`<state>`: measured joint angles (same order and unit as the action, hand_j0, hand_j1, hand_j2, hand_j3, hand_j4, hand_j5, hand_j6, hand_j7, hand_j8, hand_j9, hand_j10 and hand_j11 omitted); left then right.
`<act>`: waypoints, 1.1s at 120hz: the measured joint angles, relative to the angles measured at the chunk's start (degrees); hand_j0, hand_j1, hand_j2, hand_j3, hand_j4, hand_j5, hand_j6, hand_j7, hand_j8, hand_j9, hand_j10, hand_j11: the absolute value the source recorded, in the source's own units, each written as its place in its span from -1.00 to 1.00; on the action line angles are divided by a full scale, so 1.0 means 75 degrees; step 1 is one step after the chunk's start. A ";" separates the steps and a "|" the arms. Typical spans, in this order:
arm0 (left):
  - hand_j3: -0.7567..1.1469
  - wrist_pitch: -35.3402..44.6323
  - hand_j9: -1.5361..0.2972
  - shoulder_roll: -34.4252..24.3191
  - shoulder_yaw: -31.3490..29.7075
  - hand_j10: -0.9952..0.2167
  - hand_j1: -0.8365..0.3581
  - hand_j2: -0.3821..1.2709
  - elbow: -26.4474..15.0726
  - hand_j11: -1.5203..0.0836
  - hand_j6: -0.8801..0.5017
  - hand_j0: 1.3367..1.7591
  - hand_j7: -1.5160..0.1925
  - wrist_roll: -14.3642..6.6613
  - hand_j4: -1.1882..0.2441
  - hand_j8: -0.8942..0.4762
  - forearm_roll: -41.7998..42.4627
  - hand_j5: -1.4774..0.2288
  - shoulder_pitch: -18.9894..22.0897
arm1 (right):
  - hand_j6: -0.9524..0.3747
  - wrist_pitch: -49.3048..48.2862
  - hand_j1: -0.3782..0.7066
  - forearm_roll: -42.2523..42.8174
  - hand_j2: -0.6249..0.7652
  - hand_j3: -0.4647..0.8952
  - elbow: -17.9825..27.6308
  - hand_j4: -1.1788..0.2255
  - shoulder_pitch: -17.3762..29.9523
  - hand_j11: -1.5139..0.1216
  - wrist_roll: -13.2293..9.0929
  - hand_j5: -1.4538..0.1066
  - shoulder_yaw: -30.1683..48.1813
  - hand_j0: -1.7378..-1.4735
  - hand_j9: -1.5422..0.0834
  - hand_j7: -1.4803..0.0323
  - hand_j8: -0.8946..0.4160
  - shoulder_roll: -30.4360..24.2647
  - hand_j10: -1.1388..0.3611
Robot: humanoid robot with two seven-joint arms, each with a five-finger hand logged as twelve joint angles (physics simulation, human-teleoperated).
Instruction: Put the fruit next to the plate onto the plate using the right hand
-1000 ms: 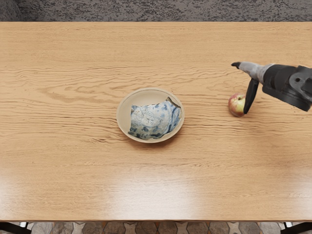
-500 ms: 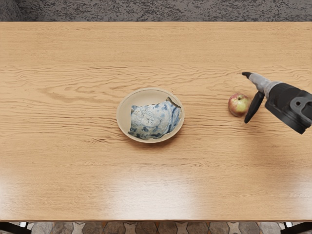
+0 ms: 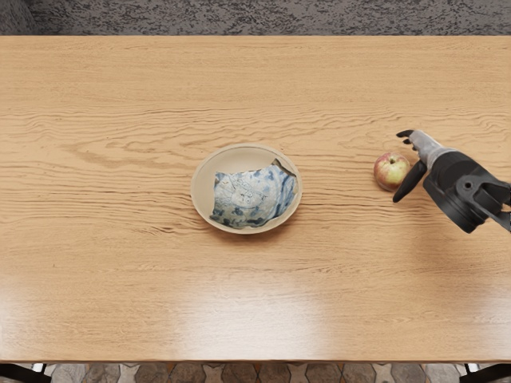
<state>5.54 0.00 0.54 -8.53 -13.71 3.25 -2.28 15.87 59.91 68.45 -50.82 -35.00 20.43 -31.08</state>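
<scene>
Right hand (image 3: pixel 423 152): enters from the right edge of the frame, mid-height. Fingers are spread apart and hold nothing. One dark finger (image 3: pixel 409 182) slants down and to the left, and the shorter tips sit higher, toward the upper left of the palm.

Apple (image 3: pixel 390 171): lies on the desk (image 3: pixel 120 303) just left of the hand, in the right part of the frame. The slanted finger runs along the apple's right flank. It is either touching or a hair apart; I cannot tell which from this view. Nothing is wrapped round the far (left) side of the fruit.

Shape: the apple is roughly round with no marked long axis, so the approach angle matters little.

Plate (image 3: pixel 204 171): centre of the frame, well apart from the apple and to its left, at nearly the same height in the picture. It has a beige rim and a blue-and-white patterned inside. No fruit is on it.

Judgement: step in hand is the grasp, not yet closed. The key relation is that the apple sits between the hand and the plate, so the carry goes straight left across the frame. Risk: a fingertip nudge could roll the apple leftward before the fingers close.

Left arm: not seen.
</scene>
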 joint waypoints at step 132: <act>-0.21 0.0000 0.67 0.0000 0.0000 0.64 0.98 -0.54 0.0000 0.89 0.27 0.52 0.77 0.0000 0.65 0.30 0.0000 0.73 0.0000 | -0.17 -0.1567 -0.04 -0.0918 -0.14 -0.32 -0.0013 -0.22 -0.0567 -0.15 -0.0007 -0.16 0.0087 -0.32 -0.10 -0.11 -0.09 0.0007 0.00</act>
<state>5.54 0.00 0.54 -8.53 -13.71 3.25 -2.28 4.12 53.03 68.35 -55.07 -35.05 21.08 -31.03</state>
